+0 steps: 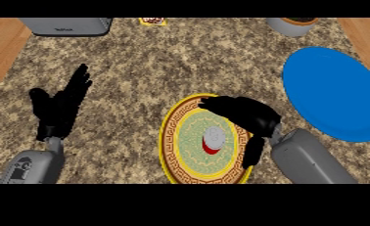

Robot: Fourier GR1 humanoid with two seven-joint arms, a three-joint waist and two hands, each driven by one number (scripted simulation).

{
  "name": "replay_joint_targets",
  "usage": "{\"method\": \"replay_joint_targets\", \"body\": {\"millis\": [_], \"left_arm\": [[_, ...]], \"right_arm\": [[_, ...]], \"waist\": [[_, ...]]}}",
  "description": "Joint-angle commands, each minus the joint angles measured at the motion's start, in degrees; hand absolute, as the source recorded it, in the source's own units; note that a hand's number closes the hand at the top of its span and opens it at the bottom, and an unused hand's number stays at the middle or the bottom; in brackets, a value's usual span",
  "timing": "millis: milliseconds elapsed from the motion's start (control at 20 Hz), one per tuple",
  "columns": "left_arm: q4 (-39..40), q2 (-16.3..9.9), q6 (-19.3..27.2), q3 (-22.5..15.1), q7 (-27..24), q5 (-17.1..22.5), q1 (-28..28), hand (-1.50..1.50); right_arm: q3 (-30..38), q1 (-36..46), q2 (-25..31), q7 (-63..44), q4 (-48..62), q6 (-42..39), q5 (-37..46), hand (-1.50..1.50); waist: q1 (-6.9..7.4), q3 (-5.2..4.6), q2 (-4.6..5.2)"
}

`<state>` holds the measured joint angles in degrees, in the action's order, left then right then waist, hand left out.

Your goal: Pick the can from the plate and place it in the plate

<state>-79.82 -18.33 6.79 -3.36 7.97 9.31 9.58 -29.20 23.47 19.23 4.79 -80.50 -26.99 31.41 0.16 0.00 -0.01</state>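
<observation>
Now, approach stage: right hand [245, 113] hovers over patterned plate [177, 142], fingers apart, holding nothing, w/ can [213, 139] upright at plate's center. Left hand [61, 105] rests open at left. Next move likely needs closing round can, then carrying to blue plate [329, 93].

Upright red can [213, 139] on patterned yellow-rimmed plate [173, 144]; blue plate [325, 93] well apart, right.

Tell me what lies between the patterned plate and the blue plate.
In the head view, the right hand and its grey forearm fill most of the gap between patterned plate and blue plate; otherwise bare counter.
</observation>
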Motion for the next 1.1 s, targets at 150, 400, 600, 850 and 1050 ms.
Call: {"method": "replay_joint_targets", "body": {"millis": [150, 400, 600, 850, 1050], "left_arm": [[3.20, 0.77, -3.47, 3.65, -2.35, -1.13, -0.23, 0.00], [-1.74, 3.89, -1.59, 1.93, 2.59, -4.09, -0.03, 0.00], [0.75, 3.08, -2.30, 4.30, 3.02, -3.33, 3.59, 0.00], [0.04, 3.78, -3.47, 4.75, 0.83, -4.59, 0.84, 0.00], [0.46, 3.55, -4.98, 5.62, 2.59, -4.13, 2.06, 0.00]], "right_arm": [[0.86, -0.90, -5.31, -2.19, 1.06, -2.13, 7.23, -1.50], [3.06, 0.13, -8.52, -1.71, 3.38, -1.93, 11.58, -1.50], [-0.18, 2.98, -13.07, -0.18, 12.61, 1.76, 16.38, -1.50], [0.52, 2.68, -11.06, 3.86, 11.46, -3.90, 17.46, 1.50], [-1.12, 1.86, -11.70, 6.79, 8.65, -4.89, 19.27, 1.50]], "waist": [[-0.05, 0.00, 0.01], [-0.06, 0.01, 0.00], [0.05, 0.01, 0.10], [-0.02, 0.00, 0.04], [-0.09, 0.00, 0.02]]}}
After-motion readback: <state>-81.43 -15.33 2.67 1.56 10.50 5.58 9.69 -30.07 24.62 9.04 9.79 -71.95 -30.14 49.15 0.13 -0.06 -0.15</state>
